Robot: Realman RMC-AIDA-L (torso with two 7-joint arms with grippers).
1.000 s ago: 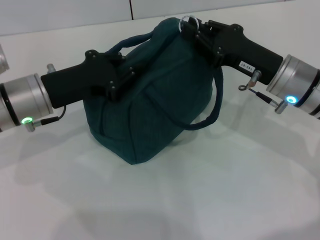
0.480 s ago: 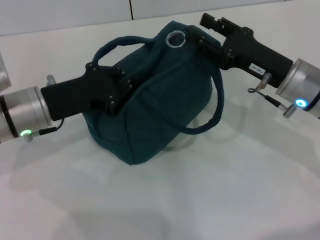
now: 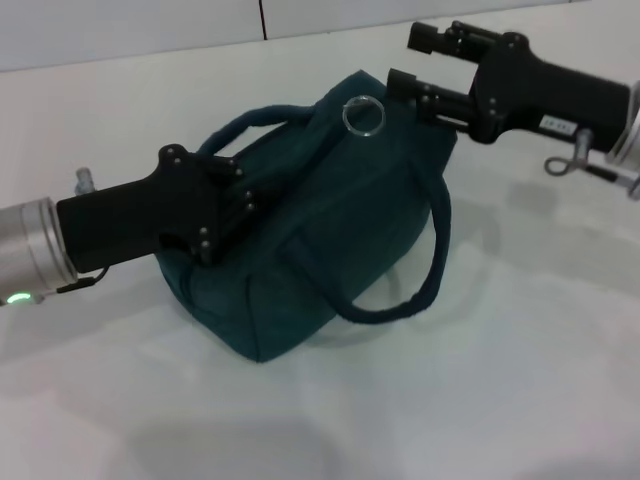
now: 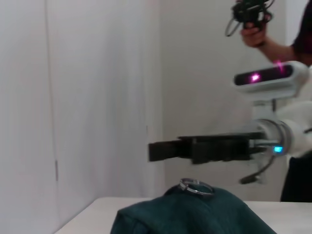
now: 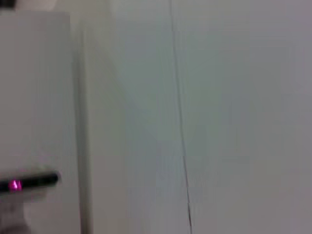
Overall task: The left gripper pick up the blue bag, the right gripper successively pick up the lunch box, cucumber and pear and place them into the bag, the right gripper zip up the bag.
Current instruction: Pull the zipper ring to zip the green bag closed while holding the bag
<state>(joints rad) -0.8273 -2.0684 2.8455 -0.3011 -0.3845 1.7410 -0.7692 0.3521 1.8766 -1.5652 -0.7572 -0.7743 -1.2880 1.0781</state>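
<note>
The blue bag (image 3: 320, 230) rests on the white table, its top closed, with the metal zip ring (image 3: 362, 115) lying on its upper end. My left gripper (image 3: 235, 190) is at the bag's left side, shut on the fabric near the top edge. Up and to the right of the ring, my right gripper (image 3: 415, 60) is open, apart from the bag and holding nothing. The left wrist view shows the bag (image 4: 195, 217), the ring (image 4: 195, 186) and the right gripper (image 4: 156, 151) above them. The lunch box, cucumber and pear are out of view.
One bag handle (image 3: 425, 270) hangs down in a loop on the right side, the other (image 3: 250, 125) arches behind the left gripper. The white table (image 3: 480, 400) spreads around the bag, with a wall (image 3: 150, 30) behind it. A person (image 4: 265, 34) stands far off.
My right gripper let go of the zip ring and pulled back up and to the right. The bag came closer, and my left gripper moved left and towards me with it.
</note>
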